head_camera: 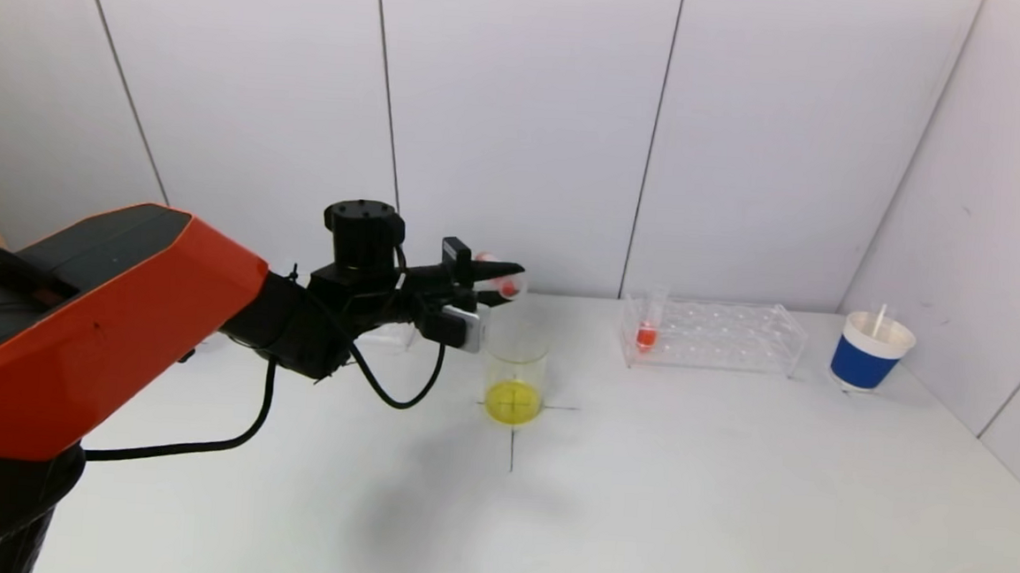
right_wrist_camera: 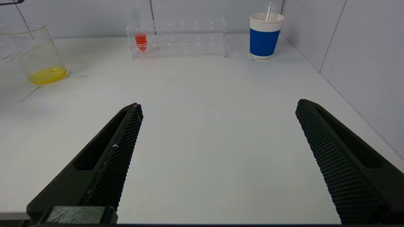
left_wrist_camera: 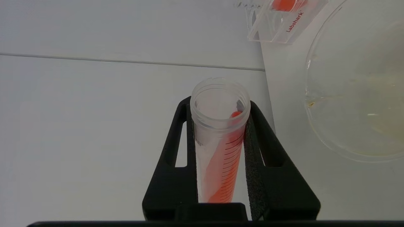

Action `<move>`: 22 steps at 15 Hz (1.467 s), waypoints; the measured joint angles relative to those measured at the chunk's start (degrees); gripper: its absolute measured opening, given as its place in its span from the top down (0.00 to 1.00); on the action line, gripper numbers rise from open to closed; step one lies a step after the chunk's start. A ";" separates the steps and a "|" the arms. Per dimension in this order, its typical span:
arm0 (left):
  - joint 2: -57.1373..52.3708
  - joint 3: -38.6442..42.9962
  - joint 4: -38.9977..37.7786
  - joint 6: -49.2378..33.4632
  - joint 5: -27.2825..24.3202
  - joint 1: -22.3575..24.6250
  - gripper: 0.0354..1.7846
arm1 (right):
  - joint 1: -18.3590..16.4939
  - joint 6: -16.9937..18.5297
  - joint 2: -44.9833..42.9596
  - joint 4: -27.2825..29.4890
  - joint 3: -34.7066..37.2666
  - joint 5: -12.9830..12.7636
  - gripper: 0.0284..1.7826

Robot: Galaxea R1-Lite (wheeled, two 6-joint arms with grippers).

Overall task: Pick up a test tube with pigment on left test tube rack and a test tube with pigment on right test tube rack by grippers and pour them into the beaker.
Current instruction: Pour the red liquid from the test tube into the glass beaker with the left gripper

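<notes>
My left gripper (head_camera: 501,284) is shut on a clear test tube (left_wrist_camera: 219,138) with orange-red pigment. It holds the tube tipped nearly flat just above and behind the beaker (head_camera: 515,375); the pigment lies along the tube's side, close to its mouth. The beaker holds yellow liquid and also shows in the left wrist view (left_wrist_camera: 356,91) and right wrist view (right_wrist_camera: 34,53). The right test tube rack (head_camera: 712,334) holds one tube with red pigment (head_camera: 647,330), also in the right wrist view (right_wrist_camera: 140,37). My right gripper (right_wrist_camera: 217,107) is open over the bare table. The left rack is hidden behind my left arm.
A blue and white paper cup (head_camera: 869,351) with a stick in it stands at the far right near the wall. The white table (head_camera: 638,507) is marked with a black cross under the beaker. A person's arm shows at the far left edge.
</notes>
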 joint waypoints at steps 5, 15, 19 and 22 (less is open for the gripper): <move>0.21 -0.32 0.00 2.34 -0.20 0.05 0.77 | 0.00 0.00 0.00 0.00 0.00 0.02 0.01; 0.11 -0.28 0.00 5.94 -2.01 0.99 0.77 | 0.00 0.00 0.00 0.00 0.00 0.00 0.01; -0.06 -0.28 0.06 6.21 -2.04 1.07 0.77 | 0.00 -0.02 0.00 0.00 0.00 0.02 0.01; -0.26 -0.32 0.46 6.42 -2.01 1.04 0.77 | 0.00 -0.02 0.00 0.00 0.00 0.00 0.01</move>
